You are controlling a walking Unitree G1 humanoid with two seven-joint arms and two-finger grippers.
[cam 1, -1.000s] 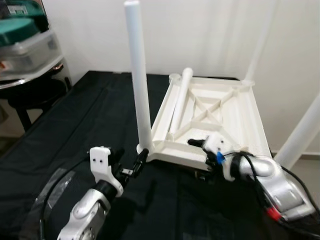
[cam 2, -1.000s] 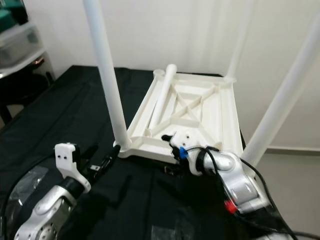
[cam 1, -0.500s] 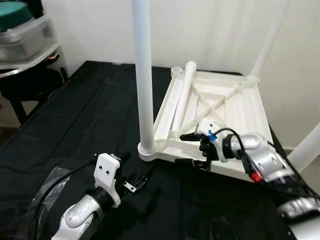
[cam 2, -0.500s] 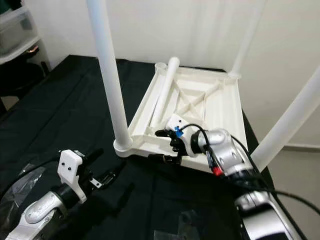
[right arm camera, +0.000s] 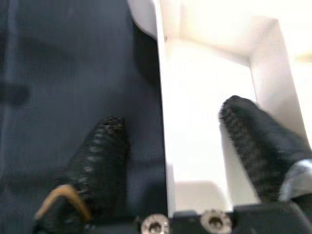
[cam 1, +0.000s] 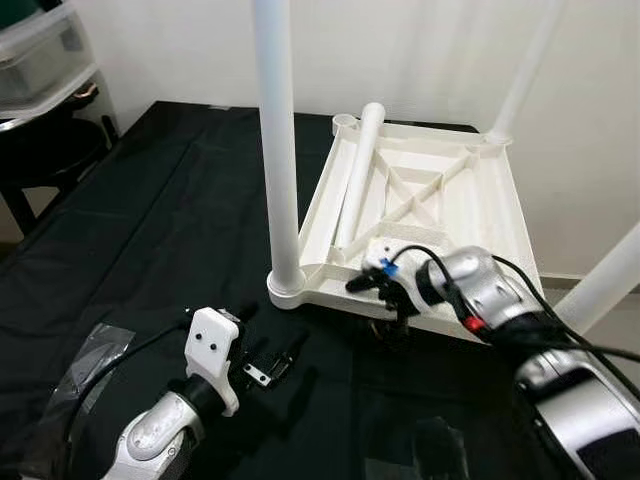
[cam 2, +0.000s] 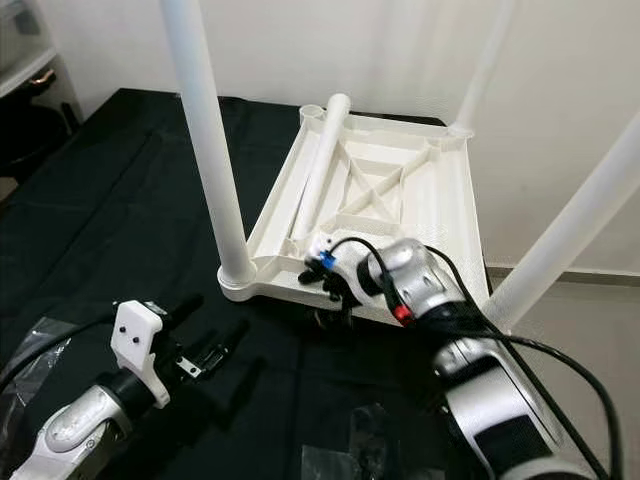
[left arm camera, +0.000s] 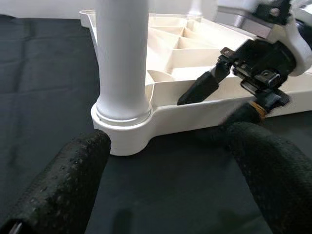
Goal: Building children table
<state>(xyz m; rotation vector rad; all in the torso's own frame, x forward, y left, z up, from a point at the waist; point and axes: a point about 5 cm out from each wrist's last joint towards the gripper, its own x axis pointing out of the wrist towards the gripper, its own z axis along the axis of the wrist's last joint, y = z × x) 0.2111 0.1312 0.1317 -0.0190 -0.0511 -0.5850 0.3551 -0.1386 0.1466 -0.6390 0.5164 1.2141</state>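
The white children's table top lies upside down on a black cloth. One leg stands in its near-left corner, and two more stand at the far-right and near-right corners. A loose leg lies inside along the left rim. My right gripper is open and straddles the near rim, one finger inside and the other over the cloth. Short of the near-left corner socket, my left gripper is open and holds nothing.
Clear plastic wrap lies on the cloth at the near left. Storage bins and a dark stool stand at the far left. A white wall is close behind the table top. The cloth's right edge drops off beside the near-right leg.
The camera has shifted. My left gripper has drawn back from the base of the near-left leg. My right gripper has moved left from above the inside to straddle the near rim.
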